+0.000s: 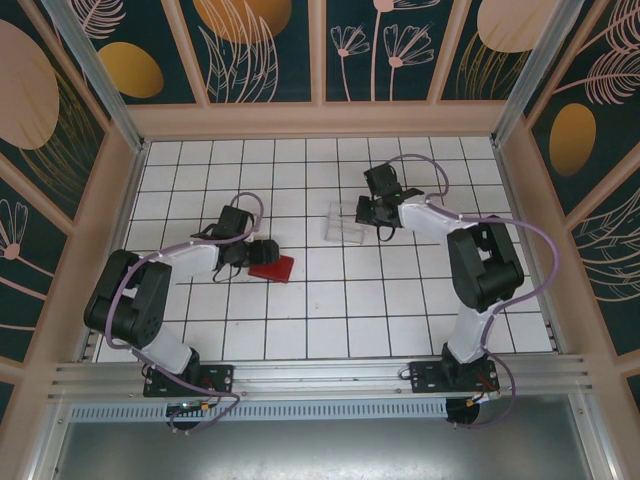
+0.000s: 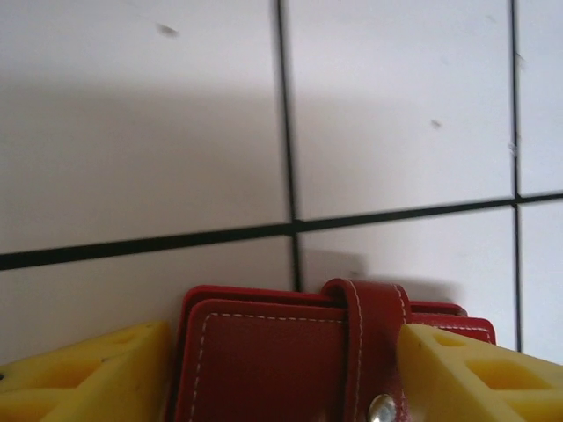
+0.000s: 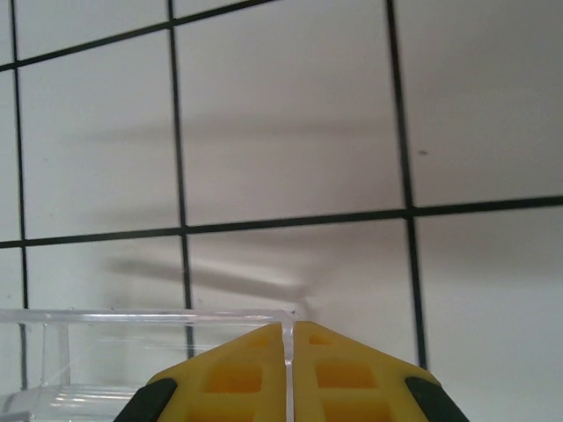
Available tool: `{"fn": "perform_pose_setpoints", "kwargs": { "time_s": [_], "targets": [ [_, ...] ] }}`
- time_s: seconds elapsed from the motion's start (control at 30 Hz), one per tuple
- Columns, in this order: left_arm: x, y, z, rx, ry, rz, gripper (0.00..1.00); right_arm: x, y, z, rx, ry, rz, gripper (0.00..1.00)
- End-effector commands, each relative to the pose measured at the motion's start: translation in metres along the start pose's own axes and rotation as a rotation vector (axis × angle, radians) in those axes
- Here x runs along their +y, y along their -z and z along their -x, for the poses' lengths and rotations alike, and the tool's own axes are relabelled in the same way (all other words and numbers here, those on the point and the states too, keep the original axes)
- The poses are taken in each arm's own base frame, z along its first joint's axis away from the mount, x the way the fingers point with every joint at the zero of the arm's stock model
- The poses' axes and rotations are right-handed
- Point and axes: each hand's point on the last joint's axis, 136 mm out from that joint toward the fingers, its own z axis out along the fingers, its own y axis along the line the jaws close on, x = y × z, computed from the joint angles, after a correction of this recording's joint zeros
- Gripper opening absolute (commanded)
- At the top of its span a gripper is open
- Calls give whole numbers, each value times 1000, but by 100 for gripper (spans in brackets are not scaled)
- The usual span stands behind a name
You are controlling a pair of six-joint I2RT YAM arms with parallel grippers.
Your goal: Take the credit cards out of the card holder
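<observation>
Yellow fingers (image 2: 88, 374) of the left tool (image 2: 281, 352) are straddling, apart, the closed card holder (image 2: 264, 369) lying on the counter (image 2: 132, 132) left of centre, while the right tool (image 3: 288, 369) is pinching the clear stand (image 3: 106, 352), so card removal is barely beginning.

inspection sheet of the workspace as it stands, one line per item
surface: white tiled table with dark grout lines, no spills seen
job's things: red card holder lies flat left of centre, its strap wrapped over one edge
clutter: clear stand right of centre, apart from the holder
grippers: left gripper straddles the holder, open, not gripping it; right gripper shut on a wall of the clear stand
cables: lilac cables loop along both arms, above the tiles
surroundings: dark floral panels in a pale frame; metal rail at the near edge
</observation>
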Motion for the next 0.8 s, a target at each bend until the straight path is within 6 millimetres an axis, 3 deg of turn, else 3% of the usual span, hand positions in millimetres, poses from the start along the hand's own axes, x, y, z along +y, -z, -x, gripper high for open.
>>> {"fn": "perform_pose_setpoints", "kwargs": {
  "time_s": [0.0,0.4,0.67,0.77],
  "targets": [
    [-19,-10,-16,65,-2,-48,67,6,-1,9,-5,41,-8,9],
    [-66,-20,-23,109,-147,-110,64,21,2,-2,29,128,3,21],
    [-106,-27,-33,153,-271,-180,64,5,38,2,-25,96,-77,31],
    [-113,-20,-22,101,-280,-168,65,5,52,-5,-19,99,-61,33]
  ]
}}
